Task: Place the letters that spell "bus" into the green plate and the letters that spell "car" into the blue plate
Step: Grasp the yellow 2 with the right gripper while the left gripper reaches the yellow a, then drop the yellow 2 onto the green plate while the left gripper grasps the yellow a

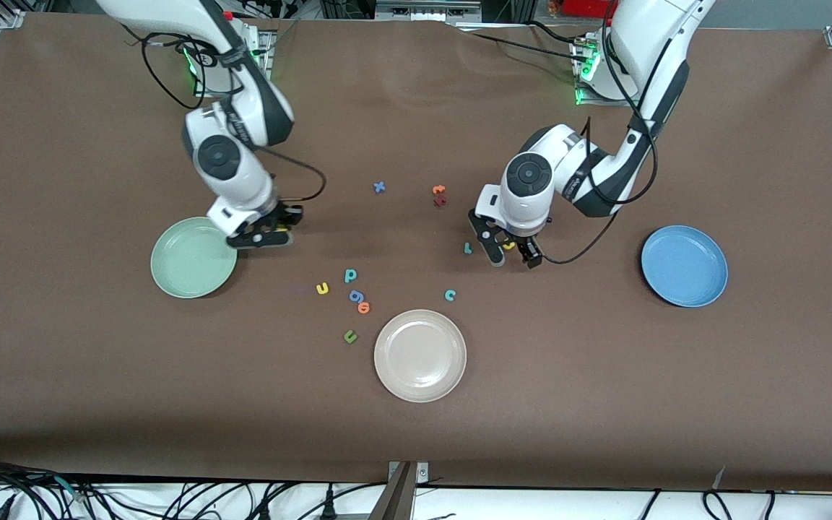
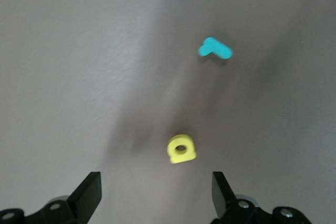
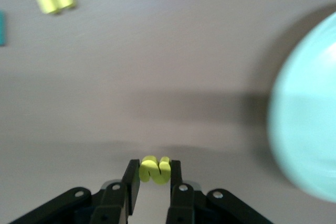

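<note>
The right gripper (image 3: 152,174), clenched on the yellow "s" (image 3: 155,169), hangs just beside the green plate (image 1: 192,258) on its left-arm side, while the left gripper (image 2: 155,192) hovers with fingers spread over the yellow "a" (image 2: 181,149).

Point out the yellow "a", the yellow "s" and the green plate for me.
yellow "a" (image 2: 181,149): left wrist view, on its face beside the hole.
yellow "s" (image 3: 155,169): right wrist view, on its middle curve between the fingers.
green plate (image 1: 188,263): front view, on its bare floor.
</note>
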Robot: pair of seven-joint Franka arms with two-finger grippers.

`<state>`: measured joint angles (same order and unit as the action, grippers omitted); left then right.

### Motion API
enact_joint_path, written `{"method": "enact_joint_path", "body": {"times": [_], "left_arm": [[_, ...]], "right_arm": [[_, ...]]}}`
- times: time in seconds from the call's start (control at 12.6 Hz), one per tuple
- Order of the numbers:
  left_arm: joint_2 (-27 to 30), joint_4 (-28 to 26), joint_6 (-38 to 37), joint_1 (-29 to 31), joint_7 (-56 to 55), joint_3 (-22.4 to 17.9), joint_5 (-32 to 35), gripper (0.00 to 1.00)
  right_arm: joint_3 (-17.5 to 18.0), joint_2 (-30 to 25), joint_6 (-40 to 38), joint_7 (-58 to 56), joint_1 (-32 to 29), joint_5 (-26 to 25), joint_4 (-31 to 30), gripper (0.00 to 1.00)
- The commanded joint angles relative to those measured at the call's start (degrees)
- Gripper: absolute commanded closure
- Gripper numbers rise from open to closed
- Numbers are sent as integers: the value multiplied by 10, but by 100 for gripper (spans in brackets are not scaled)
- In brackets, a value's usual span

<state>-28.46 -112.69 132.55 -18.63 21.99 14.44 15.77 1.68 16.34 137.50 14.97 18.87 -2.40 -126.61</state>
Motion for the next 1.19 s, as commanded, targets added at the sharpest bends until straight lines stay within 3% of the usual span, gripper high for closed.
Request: {"method": "enact_joint_path", "body": {"times": [0.0,0.16,0.24,0.32,0.4,0.64,0.88,1.11], "left_arm": [[-6,-13,23,-1,2,14,16,7],[-8,-43,65,-3,2,13,17,7],[-9,-61,90,-2,2,12,19,7],[-11,-69,100,-1,2,12,26,7],[-11,-70,100,-1,1,11,29,7],[-16,-69,101,0,1,9,29,7],[-17,-65,112,1,1,-8,29,7],[-25,-63,130,1,1,-22,29,8]], "right_arm": [[-82,6,-23,-154,-3,-2,15,88],[-102,35,-19,-204,-32,-1,33,88],[-102,47,-18,-209,-43,-1,36,83],[-102,53,-18,-205,-43,1,37,47],[-101,56,-21,-204,-43,2,44,20],[-94,49,-63,-195,-32,4,79,19],[-40,49,-182,-73,-32,28,155,20],[-12,50,-198,4,-20,31,176,21]]}}
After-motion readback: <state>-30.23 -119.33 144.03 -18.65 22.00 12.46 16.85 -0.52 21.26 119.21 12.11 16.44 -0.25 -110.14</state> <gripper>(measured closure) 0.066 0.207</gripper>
